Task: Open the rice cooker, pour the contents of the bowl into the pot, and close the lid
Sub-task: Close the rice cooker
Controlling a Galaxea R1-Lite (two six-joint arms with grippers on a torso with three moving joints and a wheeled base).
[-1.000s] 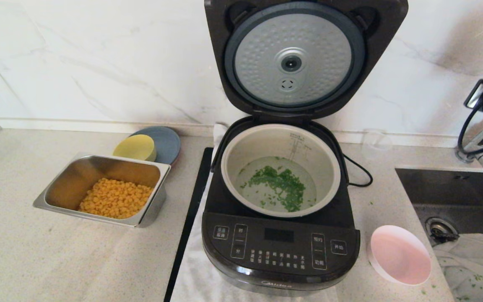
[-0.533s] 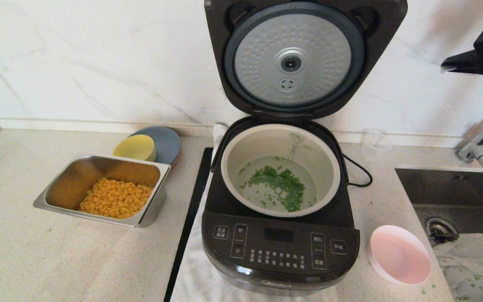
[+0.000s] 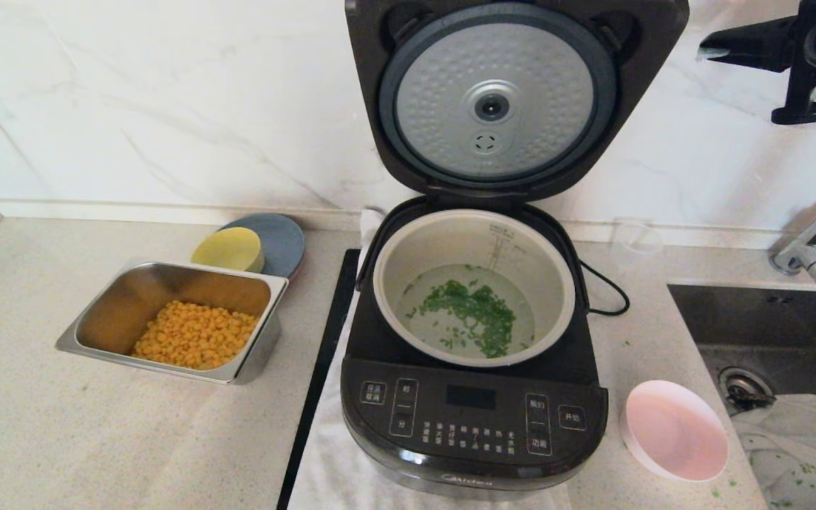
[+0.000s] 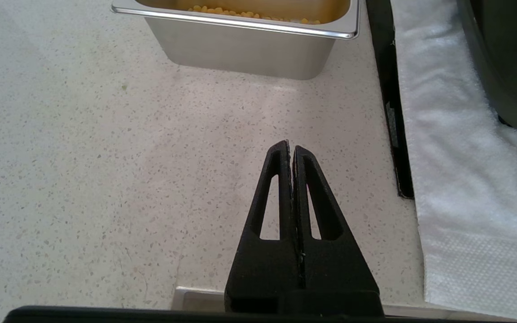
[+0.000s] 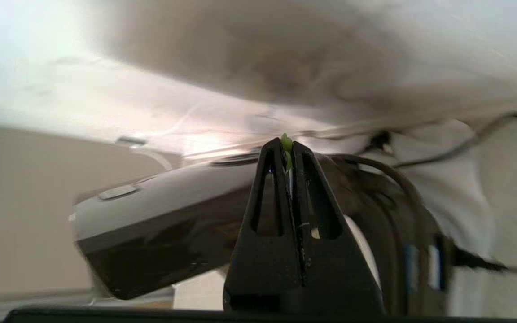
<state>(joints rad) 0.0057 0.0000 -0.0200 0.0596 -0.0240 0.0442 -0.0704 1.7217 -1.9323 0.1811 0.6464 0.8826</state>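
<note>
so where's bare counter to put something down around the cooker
Widest bare counter is in front of the steel tray, left of the black strip. A narrow gap lies between the rice cooker and the sink, mostly taken by the pink bowl.

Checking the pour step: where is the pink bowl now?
In the head view the bowl sits empty on the counter, right of the cooker, beside the sink.

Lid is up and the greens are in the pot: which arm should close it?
Right, probably. The right gripper, shut, is raised beside the upright lid. The left gripper, shut, sits low over the counter by the steel tray.
</note>
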